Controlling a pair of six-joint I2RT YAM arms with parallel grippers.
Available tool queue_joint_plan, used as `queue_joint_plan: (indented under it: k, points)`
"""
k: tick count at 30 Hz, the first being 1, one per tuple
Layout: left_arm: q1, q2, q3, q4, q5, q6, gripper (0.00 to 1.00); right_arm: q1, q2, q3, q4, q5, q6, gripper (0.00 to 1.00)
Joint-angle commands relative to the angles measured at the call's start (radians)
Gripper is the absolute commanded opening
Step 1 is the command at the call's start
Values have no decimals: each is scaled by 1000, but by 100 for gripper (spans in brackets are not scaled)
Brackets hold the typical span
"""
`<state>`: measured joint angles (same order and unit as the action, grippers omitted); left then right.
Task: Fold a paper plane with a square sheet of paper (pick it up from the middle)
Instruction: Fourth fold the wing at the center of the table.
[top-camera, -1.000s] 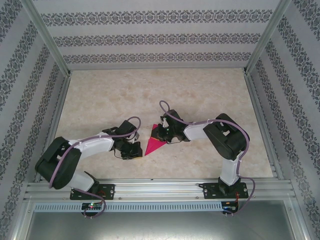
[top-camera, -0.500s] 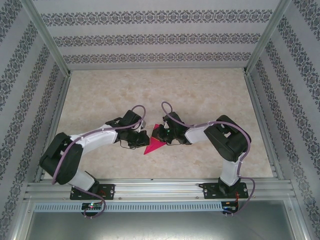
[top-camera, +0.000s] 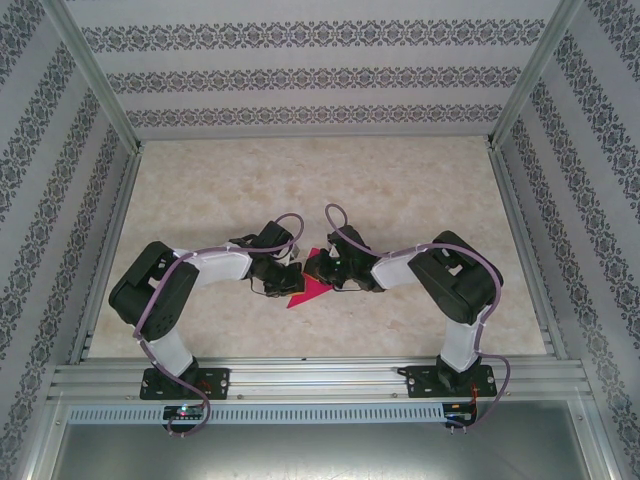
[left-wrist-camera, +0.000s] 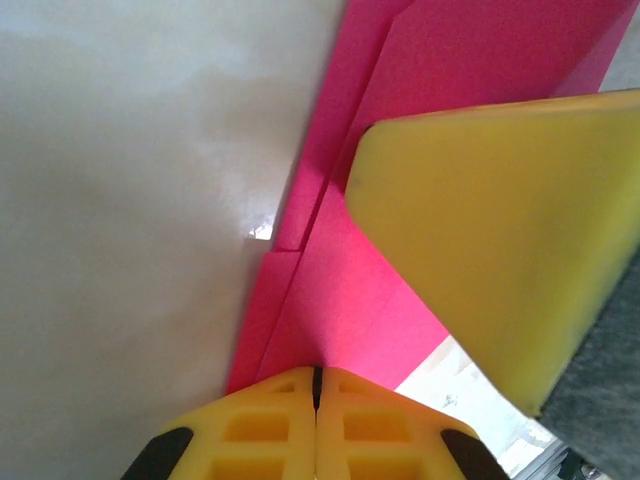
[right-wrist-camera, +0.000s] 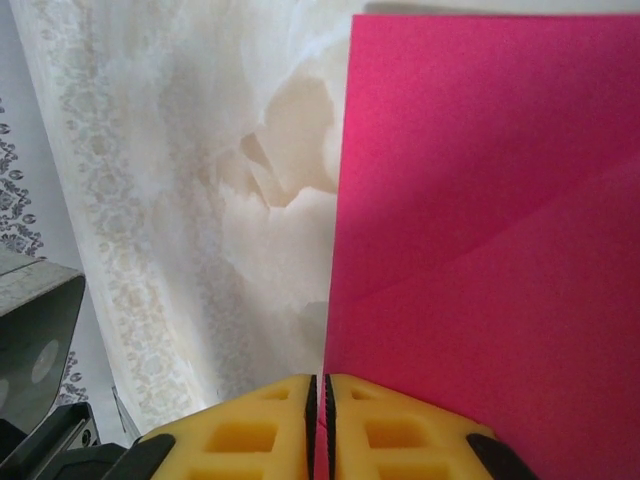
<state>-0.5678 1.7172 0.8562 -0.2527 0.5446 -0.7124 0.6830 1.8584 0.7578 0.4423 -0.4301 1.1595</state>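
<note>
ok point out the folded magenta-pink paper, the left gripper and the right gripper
folded magenta-pink paper (top-camera: 306, 293), top external view, its uncovered near part
left gripper (left-wrist-camera: 316, 375), left wrist view, seam between its shut yellow fingertips
right gripper (right-wrist-camera: 318, 385), right wrist view, gap between its yellow fingertips

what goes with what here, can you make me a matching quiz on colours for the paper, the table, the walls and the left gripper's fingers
Things:
1. paper
2. table
3. walls
4. left gripper's fingers

Colours:
a. yellow
b. white with grey patterned bands
c. magenta-pink
d. pale marbled cream

Pairs: 1-c, 2-d, 3-b, 4-a
</note>
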Motion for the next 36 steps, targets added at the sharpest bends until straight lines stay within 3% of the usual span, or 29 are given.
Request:
queue_joint_plan:
  k: [1, 9, 20, 36]
  points:
    - [5, 48, -32, -64, -106, -1, 5, -27, -27, -38, -106, 27, -49, 16]
    - [6, 12, -43, -76, -108, 16, 4, -50, -149, -7, -177, 2, -172, 16]
    - [6, 15, -42, -72, -103, 18, 4, 28, -11, 24, -123, 35, -122, 10]
    - [14, 15, -56, -115, -121, 39, 3, -151, -7, -36, -110, 19, -219, 12]
